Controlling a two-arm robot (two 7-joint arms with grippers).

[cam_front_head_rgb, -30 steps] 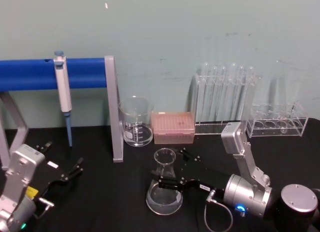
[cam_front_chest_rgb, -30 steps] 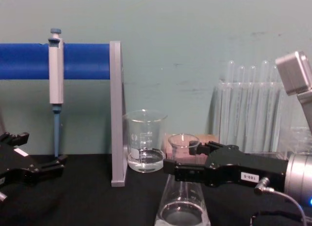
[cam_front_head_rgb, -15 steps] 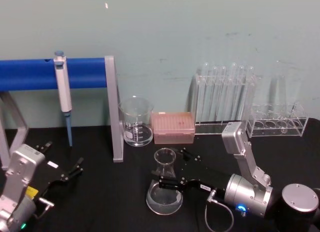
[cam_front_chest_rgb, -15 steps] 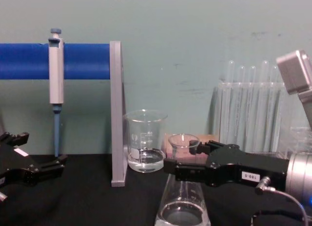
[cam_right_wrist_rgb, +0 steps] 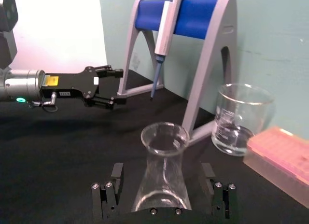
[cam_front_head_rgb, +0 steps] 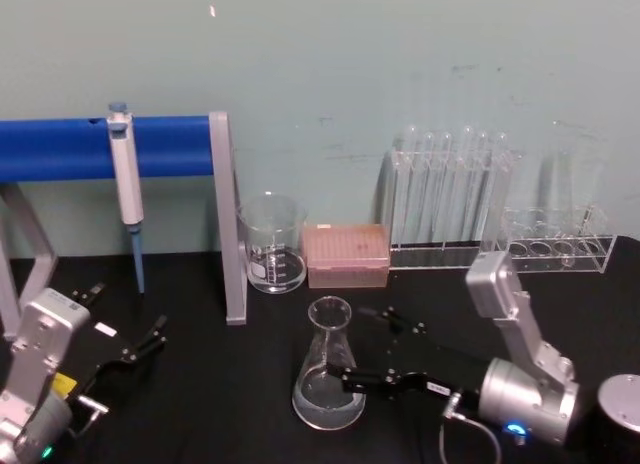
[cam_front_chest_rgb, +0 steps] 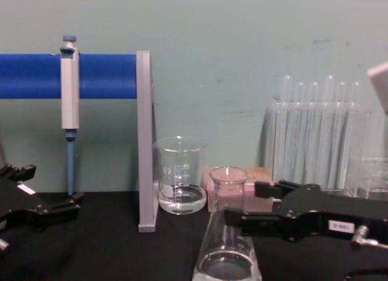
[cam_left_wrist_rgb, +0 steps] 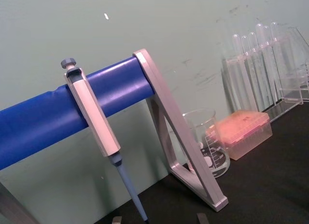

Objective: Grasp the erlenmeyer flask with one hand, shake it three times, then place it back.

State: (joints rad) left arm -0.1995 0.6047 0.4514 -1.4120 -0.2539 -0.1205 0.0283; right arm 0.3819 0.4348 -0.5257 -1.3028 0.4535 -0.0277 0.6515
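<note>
I am holding my right gripper (cam_front_head_rgb: 362, 344) wide open, one finger on each side of the erlenmeyer flask (cam_front_head_rgb: 328, 366) standing on the black table (cam_front_head_rgb: 230, 384) before the beaker (cam_front_head_rgb: 272, 243); my left gripper (cam_front_head_rgb: 128, 334) is idling open at far left. A sideways nudge could tip the flask. The right wrist view is showing clear gaps beside the glass, which the chest view is hiding.

Clear glossy glass erlenmeyer flask (cam_front_head_rgb: 328, 369), matt black table (cam_front_head_rgb: 200, 384), grey metal stand (cam_front_head_rgb: 226, 224)

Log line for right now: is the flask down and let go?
flask: standing on table | right pincer: open, pulled back beside flask, fingers apart from the glass | left pincer: parked near pipette stand
</note>
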